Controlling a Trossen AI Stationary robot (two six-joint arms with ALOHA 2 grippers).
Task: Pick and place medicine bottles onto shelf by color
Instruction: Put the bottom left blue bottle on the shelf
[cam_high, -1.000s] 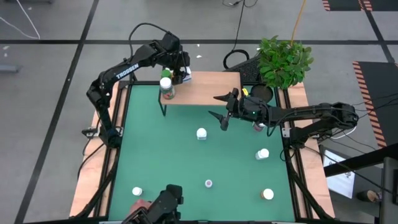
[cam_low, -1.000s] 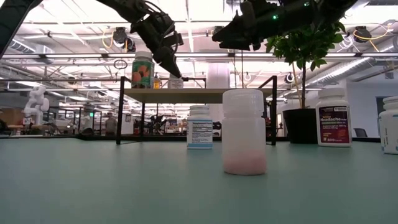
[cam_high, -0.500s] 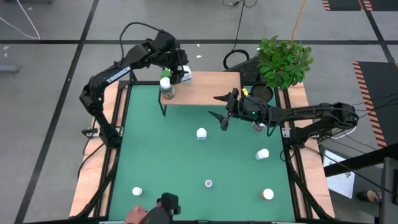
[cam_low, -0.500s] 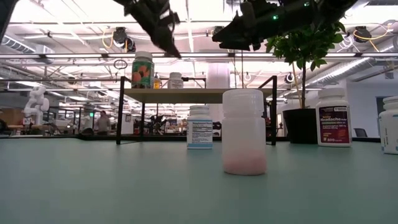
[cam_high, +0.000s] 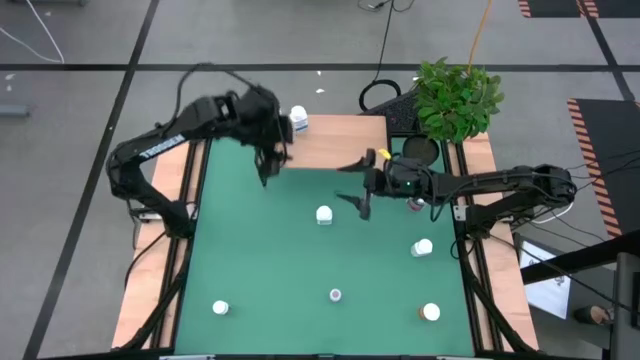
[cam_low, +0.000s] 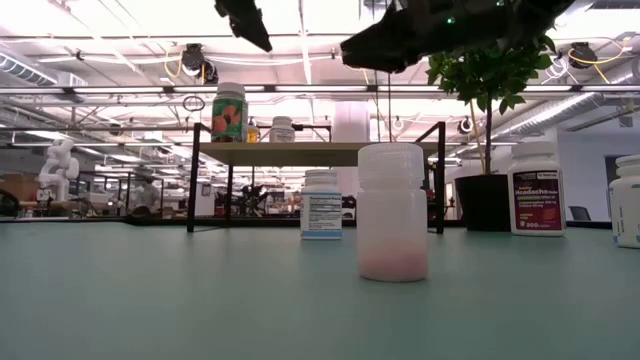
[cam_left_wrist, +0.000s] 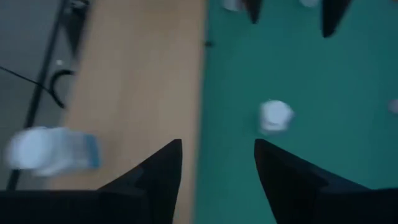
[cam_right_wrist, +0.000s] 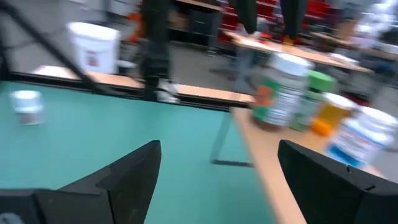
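Observation:
The shelf (cam_high: 335, 142), a low table with a light wood top, stands at the mat's far side. It carries a green-and-orange labelled bottle (cam_low: 229, 112), a small amber one (cam_low: 252, 130) and a white, blue-labelled bottle (cam_high: 297, 120). The right wrist view also shows a green-capped bottle (cam_right_wrist: 317, 93) there. My left gripper (cam_left_wrist: 217, 155) hovers open and holding nothing, high above the shelf's left near corner (cam_high: 268, 160). My right gripper (cam_high: 360, 182) hangs open and level beside the shelf's right near part. More white bottles (cam_high: 323, 214) (cam_high: 422, 247) stand upright on the green mat.
A potted plant (cam_high: 455, 95) stands at the far right beside the shelf. More bottles stand near the front edge (cam_high: 220, 308) (cam_high: 335, 295) (cam_high: 431, 312). In the low view a clear bottle with pink contents (cam_low: 391, 210) stands closest, and a red-labelled one (cam_low: 536, 188) to its right.
My left gripper has risen from the white bottle at the shelf's far left and swung toward the near edge, over the shelf's left near corner. The bottle stays upright on the shelf. My right gripper has rolled a little in place.

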